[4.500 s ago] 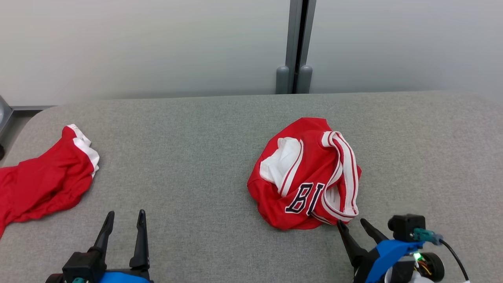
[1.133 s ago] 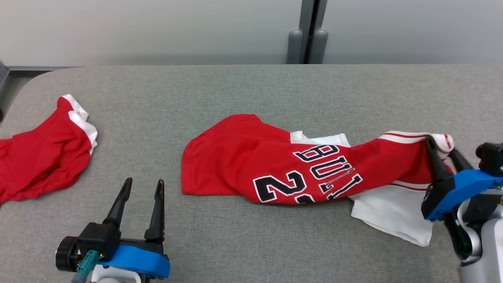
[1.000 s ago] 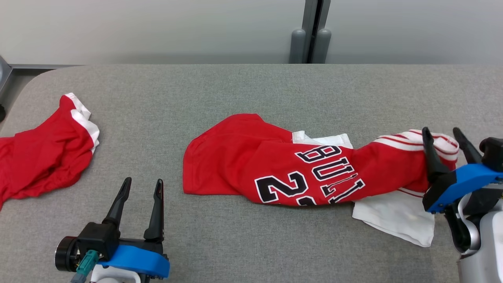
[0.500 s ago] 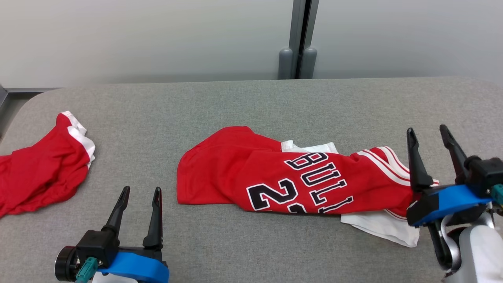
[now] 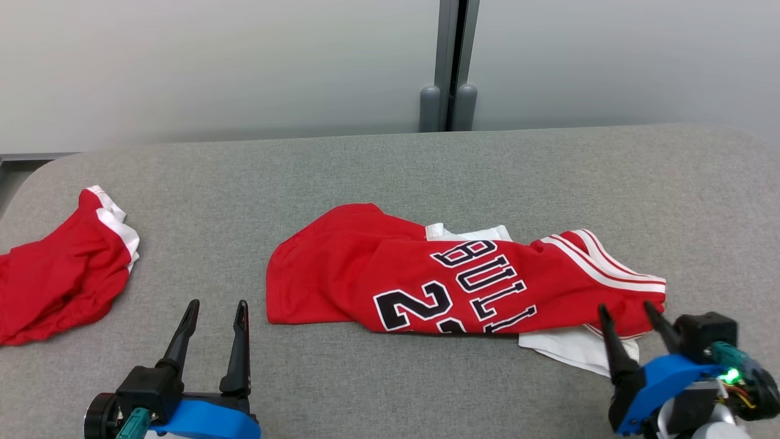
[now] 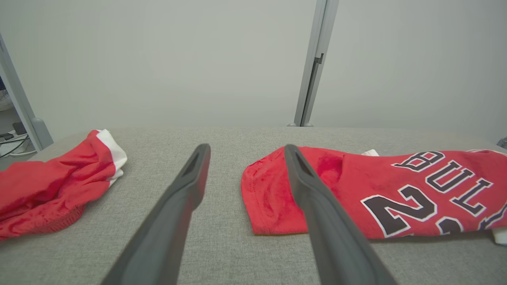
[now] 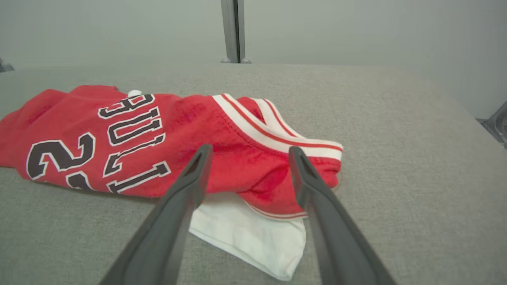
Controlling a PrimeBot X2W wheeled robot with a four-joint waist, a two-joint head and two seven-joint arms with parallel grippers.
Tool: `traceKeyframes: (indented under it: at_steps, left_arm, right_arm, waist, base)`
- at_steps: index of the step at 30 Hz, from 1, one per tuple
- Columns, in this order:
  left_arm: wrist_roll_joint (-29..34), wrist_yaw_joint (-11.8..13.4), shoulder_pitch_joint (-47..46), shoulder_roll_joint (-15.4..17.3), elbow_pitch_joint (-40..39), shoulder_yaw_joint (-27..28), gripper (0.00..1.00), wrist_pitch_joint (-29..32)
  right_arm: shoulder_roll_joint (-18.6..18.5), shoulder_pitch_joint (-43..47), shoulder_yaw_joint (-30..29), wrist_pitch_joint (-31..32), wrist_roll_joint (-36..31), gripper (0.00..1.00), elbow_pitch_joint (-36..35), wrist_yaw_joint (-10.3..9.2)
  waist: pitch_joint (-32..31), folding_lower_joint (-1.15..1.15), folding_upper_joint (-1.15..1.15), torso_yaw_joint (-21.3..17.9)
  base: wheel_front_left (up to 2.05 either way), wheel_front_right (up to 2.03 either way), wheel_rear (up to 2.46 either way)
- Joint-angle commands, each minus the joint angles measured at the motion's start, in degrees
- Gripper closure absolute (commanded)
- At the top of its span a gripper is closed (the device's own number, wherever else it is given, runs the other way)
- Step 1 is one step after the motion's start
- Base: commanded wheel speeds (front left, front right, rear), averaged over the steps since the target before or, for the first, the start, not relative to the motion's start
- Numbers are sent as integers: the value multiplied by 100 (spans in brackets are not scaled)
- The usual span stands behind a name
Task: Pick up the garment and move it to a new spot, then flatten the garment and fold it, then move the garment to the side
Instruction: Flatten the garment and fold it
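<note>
Right end effector [image 5: 625, 306] spread, empty, near garment [image 5: 426, 274] | left end effector [image 5: 218, 302] spread, empty

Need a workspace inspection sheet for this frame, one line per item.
Surface: grey fabric table, flat.
Job's things: jersey stretched out, wrinkled, white lining showing, not folded.
Clutter: red garment bunched at table's left edge.
Hands: left hand open, apart from cloth; right hand open at jersey's right end, gripping nothing.
Cables: teal plug on right wrist.
Surroundings: pale wall, grey post.
</note>
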Motion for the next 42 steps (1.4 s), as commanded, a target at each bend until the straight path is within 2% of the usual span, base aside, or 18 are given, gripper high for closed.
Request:
traceKeyframes:
  at_steps: [1,10,14,23,27,34,42]
  left_arm:
    - [10,14,-2,13,-19,11,0,-15]
    - [5,-11,-111,7,-44,-26,0,-15]
    - [26,-21,-150,32,-55,-24,0,-15]
    - [91,-66,-251,23,-45,-114,0,-15]
    - [92,-78,-257,16,-34,-130,0,-15]
    - [97,-114,-289,30,-12,-159,0,-15]
    - [131,-148,-354,41,16,-207,0,-15]
  right_arm:
    - [20,6,58,120,-53,0,38,1]
    - [8,-910,293,1361,-126,0,364,1]
    - [-140,-1512,365,2132,115,0,602,1]
    - [-440,-2389,304,3328,531,0,1345,1]
    - [-541,-2565,335,3555,815,0,1628,1]
    - [-780,-2809,473,3178,1034,0,1958,1]
    - [-866,-3053,730,3862,1699,0,2432,1]
  waist:
    - [15,0,0,14]
    - [196,0,0,143]
    - [269,0,0,198]
    - [394,0,0,367]
    - [437,0,0,406]
    - [506,0,0,473]
    - [572,0,0,544]
  base:
    - [0,0,0]
    - [0,0,0]
    - [0,0,0]
    - [0,0,0]
    - [0,0,0]
    - [0,0,0]
    - [0,0,0]
